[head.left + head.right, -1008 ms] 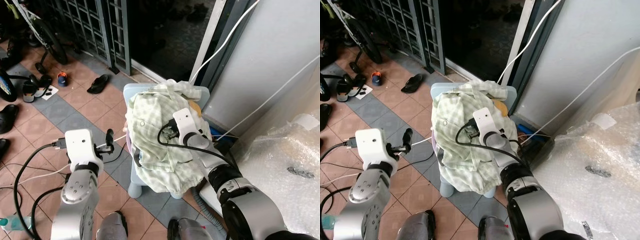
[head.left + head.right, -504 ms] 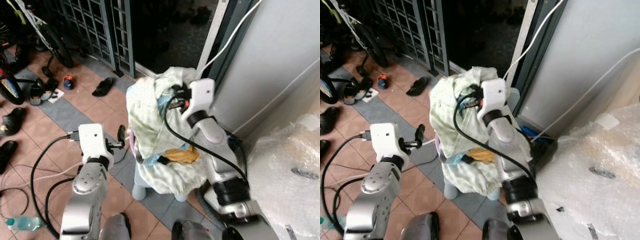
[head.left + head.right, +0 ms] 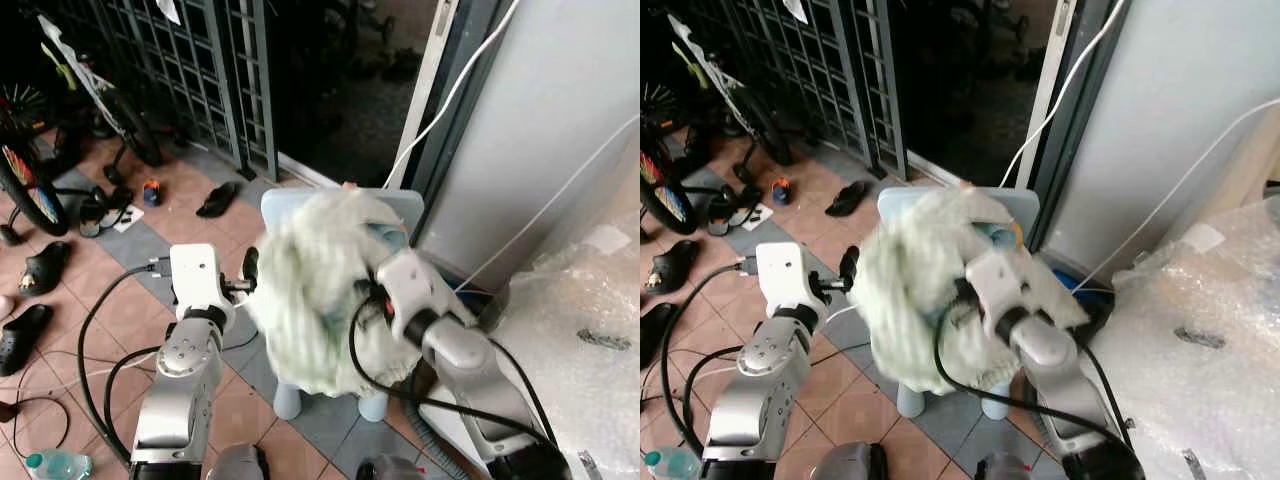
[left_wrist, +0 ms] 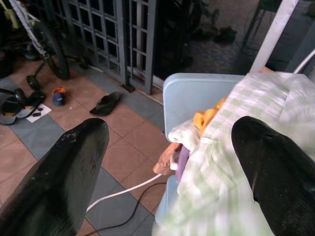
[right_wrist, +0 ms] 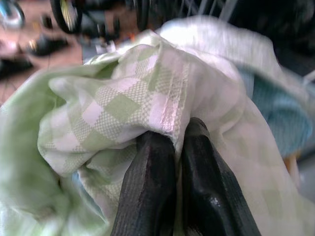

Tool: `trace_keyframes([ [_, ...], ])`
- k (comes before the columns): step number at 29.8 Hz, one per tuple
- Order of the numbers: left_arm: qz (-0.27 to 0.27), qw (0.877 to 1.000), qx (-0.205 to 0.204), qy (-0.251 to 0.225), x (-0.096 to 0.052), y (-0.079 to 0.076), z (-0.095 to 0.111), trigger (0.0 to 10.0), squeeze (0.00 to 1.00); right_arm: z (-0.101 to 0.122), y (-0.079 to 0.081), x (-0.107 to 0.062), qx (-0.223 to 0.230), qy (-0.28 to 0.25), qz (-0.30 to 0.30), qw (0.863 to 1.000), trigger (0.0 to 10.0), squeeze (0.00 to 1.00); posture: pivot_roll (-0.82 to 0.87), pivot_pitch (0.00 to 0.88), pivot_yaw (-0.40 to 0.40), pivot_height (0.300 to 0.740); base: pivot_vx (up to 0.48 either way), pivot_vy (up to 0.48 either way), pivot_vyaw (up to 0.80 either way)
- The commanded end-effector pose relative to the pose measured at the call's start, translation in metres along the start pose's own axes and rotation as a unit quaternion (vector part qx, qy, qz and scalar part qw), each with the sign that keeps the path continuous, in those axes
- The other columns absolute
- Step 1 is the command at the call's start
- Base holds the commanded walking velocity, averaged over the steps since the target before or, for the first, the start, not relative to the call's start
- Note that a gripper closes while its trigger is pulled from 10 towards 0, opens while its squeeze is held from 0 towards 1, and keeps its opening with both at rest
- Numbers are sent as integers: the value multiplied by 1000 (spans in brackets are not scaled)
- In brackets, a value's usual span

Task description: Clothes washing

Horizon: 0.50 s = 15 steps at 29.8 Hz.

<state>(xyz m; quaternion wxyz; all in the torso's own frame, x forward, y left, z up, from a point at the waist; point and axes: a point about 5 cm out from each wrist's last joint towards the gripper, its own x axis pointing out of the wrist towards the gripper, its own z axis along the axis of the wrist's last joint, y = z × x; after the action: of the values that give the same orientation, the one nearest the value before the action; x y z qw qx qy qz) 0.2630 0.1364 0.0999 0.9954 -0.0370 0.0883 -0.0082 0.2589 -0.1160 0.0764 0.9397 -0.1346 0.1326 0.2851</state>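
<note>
Tiled porch: right hand pinches checked shirt above stool.

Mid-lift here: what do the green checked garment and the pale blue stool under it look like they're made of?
Green checked garment: thin woven fabric, likely cotton or a blend; the weave and a stitched hem show where the right gripper pinches it, and it folds softly. Pale blue stool: probably moulded plastic, matte and smooth, uniform in colour with rounded edges.
</note>
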Motion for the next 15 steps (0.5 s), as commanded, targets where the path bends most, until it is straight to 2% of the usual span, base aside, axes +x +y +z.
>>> trace_keyframes([
  [1,3,1000,4,-1,2,2,0,10000,0,7,1,6,-9,7,-4,1000,0,0,-28,0,22,740,0,0,0],
  [2,3,1000,4,-1,2,2,0,10000,0,7,1,6,-9,7,-4,1000,0,0,-28,0,22,740,0,0,0],
  [3,3,1000,5,-1,3,2,-1,10000,0,7,1,12,-8,18,-16,1000,9333,271,-24,0,19,740,0,0,0],
  [4,3,1000,6,-1,3,2,-1,10000,0,10,-1,16,-3,17,-29,999,10000,1000,-21,0,17,740,0,0,0],
  [10,6,1000,5,1,1,2,-3,10000,0,22,-16,21,8,-2,-83,996,10000,1000,-18,0,10,740,0,0,0],
  [13,6,1000,4,1,1,2,-3,10000,0,20,-19,21,13,10,-69,997,10000,1000,-18,0,8,740,0,0,0],
  [15,7,1000,4,4,1,2,-4,10000,0,7,-19,18,-9,54,-37,998,10000,165,-16,0,7,740,0,0,0],
])
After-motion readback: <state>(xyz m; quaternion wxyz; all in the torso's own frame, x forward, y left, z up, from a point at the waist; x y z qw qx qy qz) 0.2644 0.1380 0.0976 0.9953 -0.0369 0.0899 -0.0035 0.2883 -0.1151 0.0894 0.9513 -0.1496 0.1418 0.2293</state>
